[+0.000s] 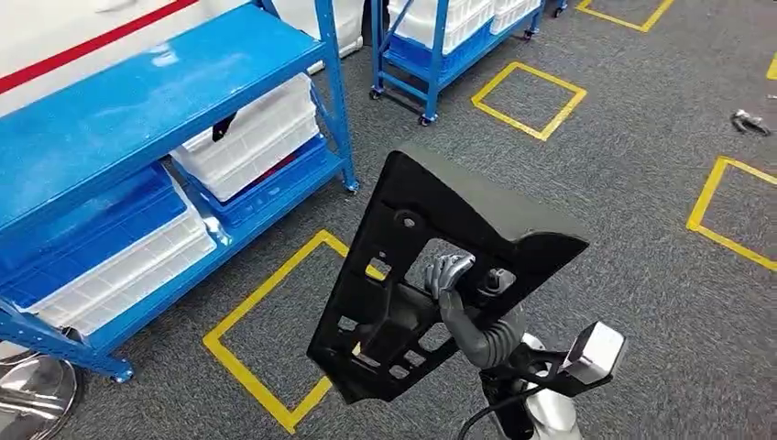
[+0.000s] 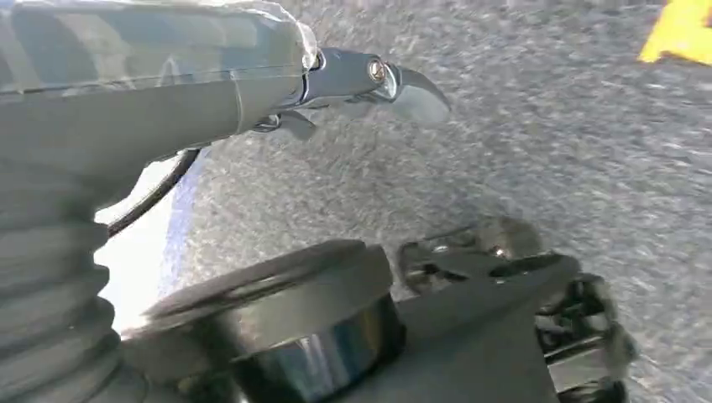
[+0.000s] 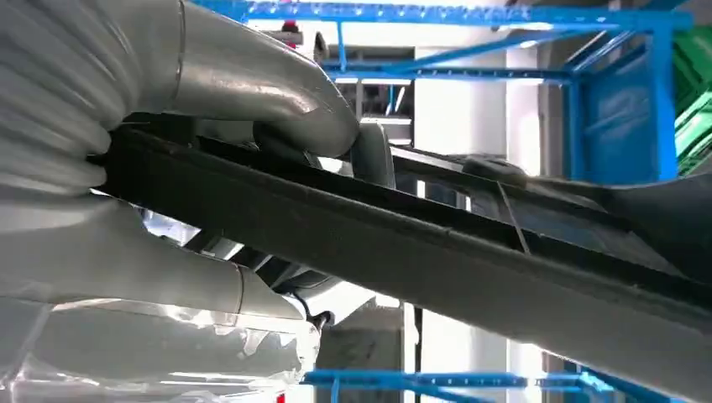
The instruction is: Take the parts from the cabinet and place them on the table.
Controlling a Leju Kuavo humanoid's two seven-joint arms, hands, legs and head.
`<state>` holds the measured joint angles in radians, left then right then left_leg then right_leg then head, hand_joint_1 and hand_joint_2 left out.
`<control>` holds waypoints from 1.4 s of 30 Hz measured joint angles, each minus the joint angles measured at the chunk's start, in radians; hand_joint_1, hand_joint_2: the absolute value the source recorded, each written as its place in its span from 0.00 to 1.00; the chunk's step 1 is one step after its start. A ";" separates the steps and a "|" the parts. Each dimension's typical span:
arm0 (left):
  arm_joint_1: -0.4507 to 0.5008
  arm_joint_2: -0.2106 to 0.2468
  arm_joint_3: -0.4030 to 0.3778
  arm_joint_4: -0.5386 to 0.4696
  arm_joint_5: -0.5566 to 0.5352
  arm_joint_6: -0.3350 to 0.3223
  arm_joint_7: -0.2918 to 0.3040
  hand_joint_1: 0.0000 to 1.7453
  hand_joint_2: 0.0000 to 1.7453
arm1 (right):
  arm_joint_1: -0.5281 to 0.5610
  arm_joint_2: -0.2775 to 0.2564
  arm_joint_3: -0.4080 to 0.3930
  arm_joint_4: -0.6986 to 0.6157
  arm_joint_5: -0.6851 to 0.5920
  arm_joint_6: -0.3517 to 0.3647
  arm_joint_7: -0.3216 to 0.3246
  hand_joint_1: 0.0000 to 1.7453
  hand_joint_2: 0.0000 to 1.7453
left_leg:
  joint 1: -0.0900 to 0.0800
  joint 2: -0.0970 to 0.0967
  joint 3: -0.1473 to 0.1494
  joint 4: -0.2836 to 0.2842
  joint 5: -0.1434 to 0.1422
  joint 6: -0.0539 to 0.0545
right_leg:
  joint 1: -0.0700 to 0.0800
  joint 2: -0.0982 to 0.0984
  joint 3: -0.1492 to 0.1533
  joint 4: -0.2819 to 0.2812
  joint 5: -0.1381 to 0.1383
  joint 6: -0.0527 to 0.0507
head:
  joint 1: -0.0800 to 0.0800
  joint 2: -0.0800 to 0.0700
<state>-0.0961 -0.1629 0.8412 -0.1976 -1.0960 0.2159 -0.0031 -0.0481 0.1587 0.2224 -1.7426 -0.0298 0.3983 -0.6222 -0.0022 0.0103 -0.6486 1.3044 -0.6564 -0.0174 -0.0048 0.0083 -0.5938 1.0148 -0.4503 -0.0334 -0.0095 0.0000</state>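
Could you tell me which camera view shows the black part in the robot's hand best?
The head view: it shows the whole black part with the right hand gripping through an opening. The right wrist view shows just its edge up close; the left wrist view looks at carpet.

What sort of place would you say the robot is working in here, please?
Probably a factory or warehouse floor: blue wheeled shelving racks holding white plastic bins, and yellow taped squares marking bays on grey carpet.
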 joint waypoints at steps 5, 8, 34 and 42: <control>0.004 0.004 0.000 0.000 -0.015 -0.006 0.003 0.00 1.00 | 0.007 0.000 0.001 0.000 0.006 -0.017 -0.008 0.95 1.00 | 0.020 -0.048 0.116 -0.264 0.163 -0.003 | -0.006 0.061 -0.001 0.014 -0.003 0.008 | 0.000 0.000; 0.008 0.007 -0.001 0.000 -0.023 -0.007 0.000 0.00 1.00 | 0.018 -0.001 0.002 -0.003 0.010 -0.027 -0.017 0.95 1.00 | 0.013 -0.068 0.123 -0.287 0.148 0.011 | -0.009 0.087 -0.025 0.020 0.009 0.032 | 0.001 0.000; -0.003 0.006 -0.010 0.000 -0.032 -0.013 0.006 0.00 1.00 | 0.015 -0.020 -0.050 0.017 -0.022 0.003 -0.038 0.95 1.00 | 0.011 -0.006 0.061 -0.130 0.105 0.004 | -0.002 0.047 -0.004 0.006 0.004 0.005 | 0.008 0.000; -0.002 0.003 -0.020 0.000 -0.056 -0.041 0.039 0.00 1.00 | 0.016 -0.021 -0.060 0.019 -0.025 0.012 -0.039 0.95 1.00 | 0.020 -0.043 0.125 -0.302 0.162 0.038 | -0.007 0.080 -0.041 0.038 -0.001 0.050 | 0.011 0.000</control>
<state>-0.0980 -0.1602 0.8213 -0.1972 -1.1521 0.1747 0.0362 -0.0323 0.1381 0.1625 -1.7239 -0.0549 0.4105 -0.6611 0.0174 -0.0329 -0.5240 1.0026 -0.4942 0.0207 -0.0118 0.0883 -0.6351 1.0530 -0.4509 0.0171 0.0015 0.0000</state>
